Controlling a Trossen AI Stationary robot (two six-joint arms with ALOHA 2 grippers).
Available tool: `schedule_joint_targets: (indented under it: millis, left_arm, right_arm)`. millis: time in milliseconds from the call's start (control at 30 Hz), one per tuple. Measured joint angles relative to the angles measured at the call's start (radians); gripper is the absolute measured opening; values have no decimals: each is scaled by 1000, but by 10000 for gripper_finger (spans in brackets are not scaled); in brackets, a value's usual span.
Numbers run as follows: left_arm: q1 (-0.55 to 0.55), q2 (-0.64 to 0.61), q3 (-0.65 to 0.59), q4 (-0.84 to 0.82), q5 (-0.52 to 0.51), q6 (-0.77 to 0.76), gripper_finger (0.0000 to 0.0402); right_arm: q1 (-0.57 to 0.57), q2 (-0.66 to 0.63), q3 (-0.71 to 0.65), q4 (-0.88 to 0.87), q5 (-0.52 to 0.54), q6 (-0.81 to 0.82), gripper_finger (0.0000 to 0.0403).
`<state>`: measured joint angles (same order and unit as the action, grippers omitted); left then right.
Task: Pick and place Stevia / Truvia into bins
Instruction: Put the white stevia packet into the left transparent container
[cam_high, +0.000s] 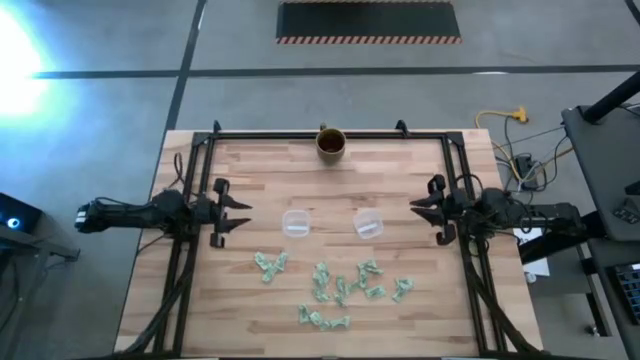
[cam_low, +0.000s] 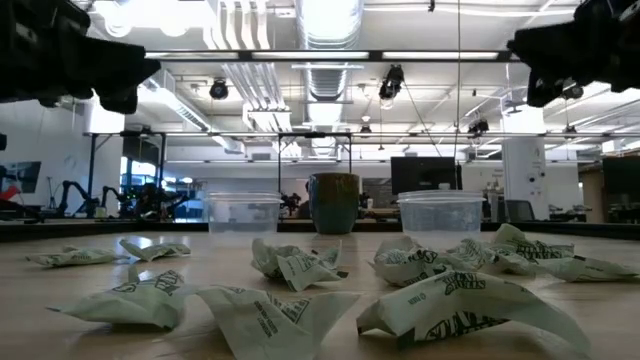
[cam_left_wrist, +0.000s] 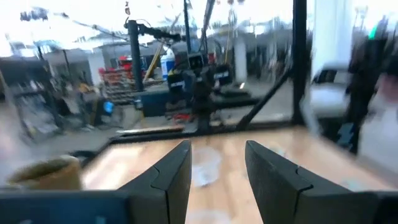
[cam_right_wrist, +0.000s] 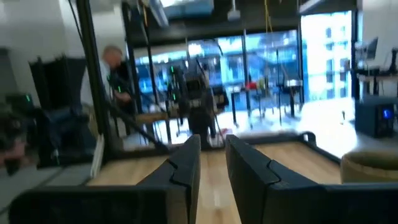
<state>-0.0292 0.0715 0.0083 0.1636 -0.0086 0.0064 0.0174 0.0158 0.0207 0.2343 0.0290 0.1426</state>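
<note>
Several crumpled green-and-white sweetener packets lie loose on the near half of the wooden table, large in the foreground of the low view. Two clear plastic cups stand upright side by side mid-table, the left one and the right one. My left gripper hovers open above the table's left side, pointing level toward the cups. My right gripper hovers on the table's right side, facing them, with a narrow gap between its fingers. Neither touches anything.
A brown-gold mug stands at the middle of the far edge. A black frame runs along the table's far, left and right sides. Bare wood lies between the cups and the mug. A person stands beyond the table.
</note>
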Motion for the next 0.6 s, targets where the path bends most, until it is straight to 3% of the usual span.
schedule_joint_targets:
  millis: [167,367,467,533,600]
  left_arm:
    - [0,0,0,2,0,-155,135]
    - [1,0,0,69,-75,-101,135]
    - [2,1,0,70,-103,-85,135]
    - [2,10,0,70,-56,-110,135]
    - [1,27,0,68,71,-108,135]
  right_arm:
    - [0,0,0,63,82,-40,68]
    - [0,14,0,10,91,-186,68]
    - [0,34,0,9,87,-184,68]
    - [0,49,0,8,69,-174,68]
    - [0,69,0,2,25,-193,68]
